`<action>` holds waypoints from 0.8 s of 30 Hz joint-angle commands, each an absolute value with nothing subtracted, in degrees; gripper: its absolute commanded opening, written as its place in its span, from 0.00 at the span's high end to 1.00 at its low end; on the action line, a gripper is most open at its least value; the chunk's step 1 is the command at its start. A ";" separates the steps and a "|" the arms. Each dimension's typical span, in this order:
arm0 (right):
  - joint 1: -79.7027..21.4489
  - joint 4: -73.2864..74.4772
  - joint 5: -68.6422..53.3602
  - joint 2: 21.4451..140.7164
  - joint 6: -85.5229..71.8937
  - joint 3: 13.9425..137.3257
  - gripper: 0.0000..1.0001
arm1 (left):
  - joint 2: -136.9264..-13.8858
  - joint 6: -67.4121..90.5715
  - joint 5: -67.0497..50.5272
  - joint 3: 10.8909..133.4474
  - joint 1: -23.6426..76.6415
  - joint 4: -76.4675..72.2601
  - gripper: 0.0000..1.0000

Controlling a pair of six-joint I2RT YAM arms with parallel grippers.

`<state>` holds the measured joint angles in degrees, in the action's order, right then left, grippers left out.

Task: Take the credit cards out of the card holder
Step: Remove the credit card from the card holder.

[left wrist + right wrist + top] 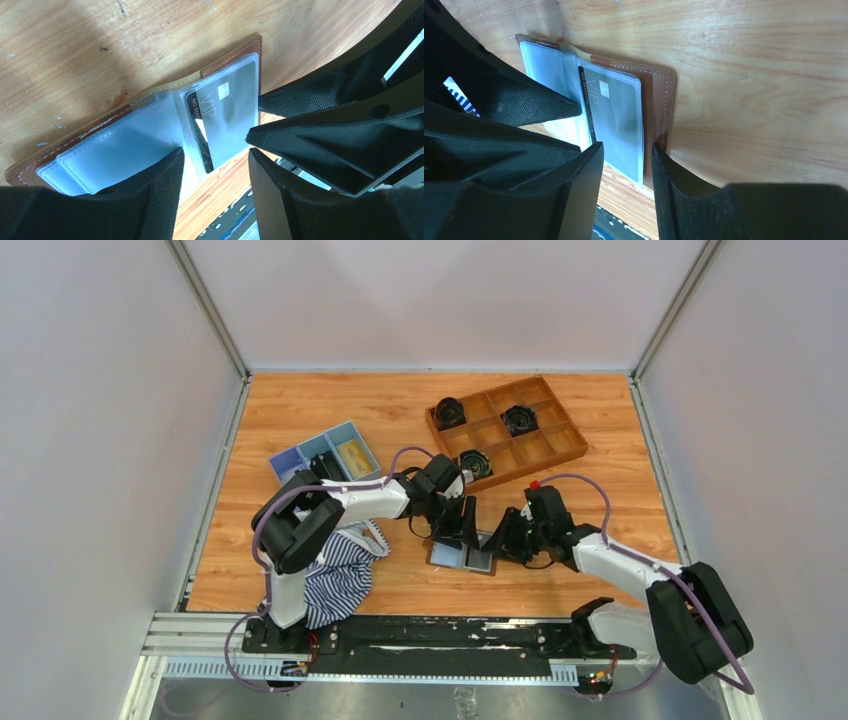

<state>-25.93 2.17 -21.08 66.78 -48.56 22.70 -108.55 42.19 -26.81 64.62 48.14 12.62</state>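
Black fingers (579, 175) of the right gripper (626, 150) stand parted and empty, astride the near edge of the brown folding card holder (656, 100), which lies open on the wooden table (749, 75) between both arms. Its dark grey VIP card (616, 107) points lengthwise into that gap; the left gripper (215, 160), also parted and empty, flanks the adjoining sleeve.

The card holder (659, 100) lies open on the wooden table (749, 65), a grey VIP card (616, 115) in its clear sleeve (549, 65), the right gripper (626, 150) parted astride the sleeve's edge, the left gripper (580, 126) at the fold
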 commanded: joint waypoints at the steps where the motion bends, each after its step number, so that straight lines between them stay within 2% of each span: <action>1: -25.06 2.19 -21.28 67.83 -47.99 22.85 0.56 | -108.72 41.22 -26.04 65.94 48.52 14.24 0.44; 24: -25.12 2.64 -21.36 69.45 -47.16 24.64 0.57 | -109.58 39.03 -26.10 67.39 48.43 15.83 0.46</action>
